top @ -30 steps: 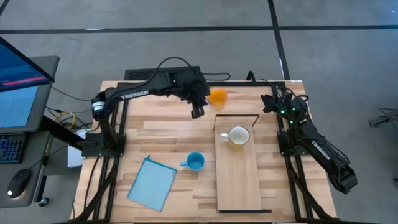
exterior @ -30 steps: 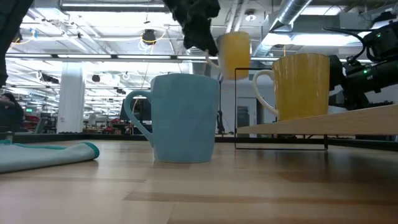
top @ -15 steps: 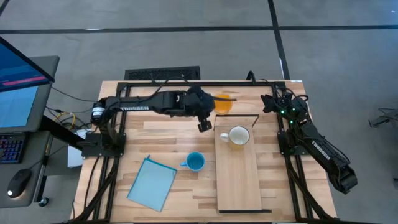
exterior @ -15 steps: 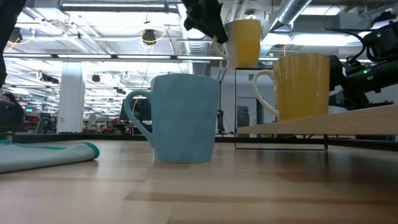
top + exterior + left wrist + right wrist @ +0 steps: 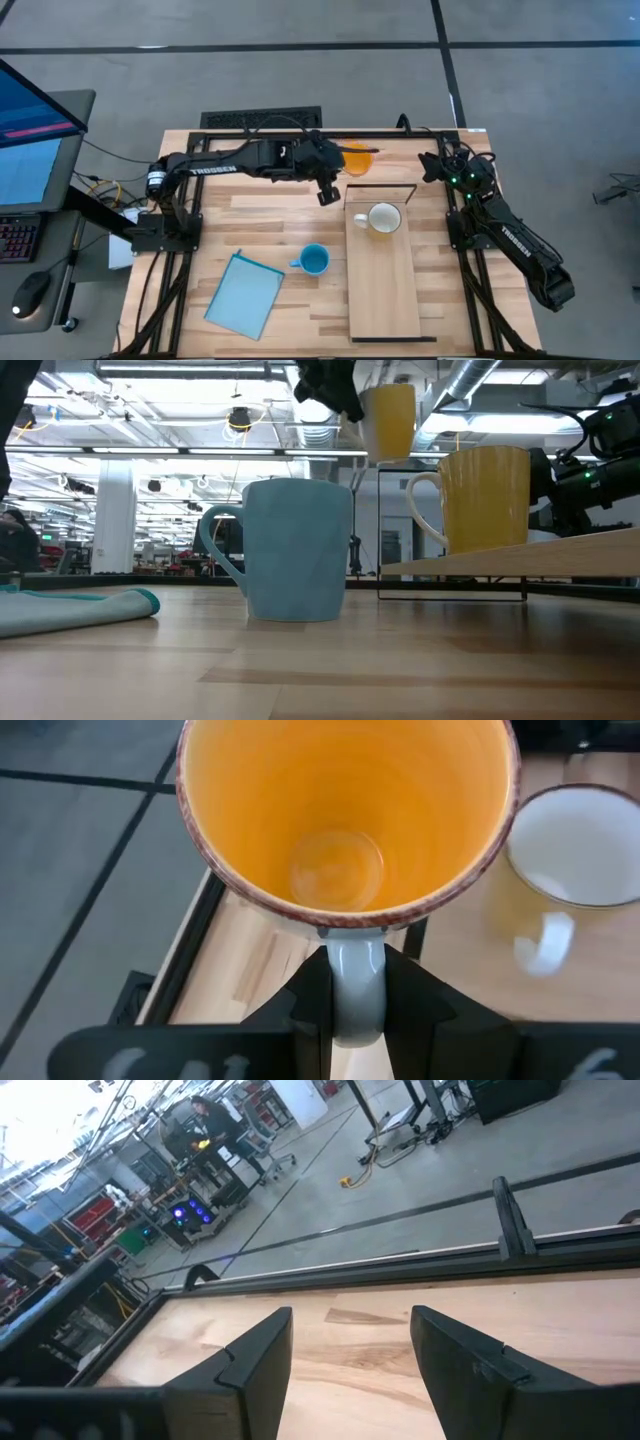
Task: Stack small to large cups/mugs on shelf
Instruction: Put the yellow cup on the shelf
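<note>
High view: left gripper (image 5: 326,181) clamped on orange mug (image 5: 354,160) handle, mug aloft just off shelf (image 5: 382,290) far end. Cream mug (image 5: 384,218) on shelf, diagonally ahead, close. Blue mug (image 5: 314,261) on table. Right gripper (image 5: 350,1350) spread, empty, parked right edge.

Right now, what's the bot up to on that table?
The left hand holds the orange mug by its handle, raised above the table near the far end of the shelf. The cream mug already sits on the shelf, and the blue mug stands on the table beside a blue cloth. The right hand waits open at the table's right edge.
</note>
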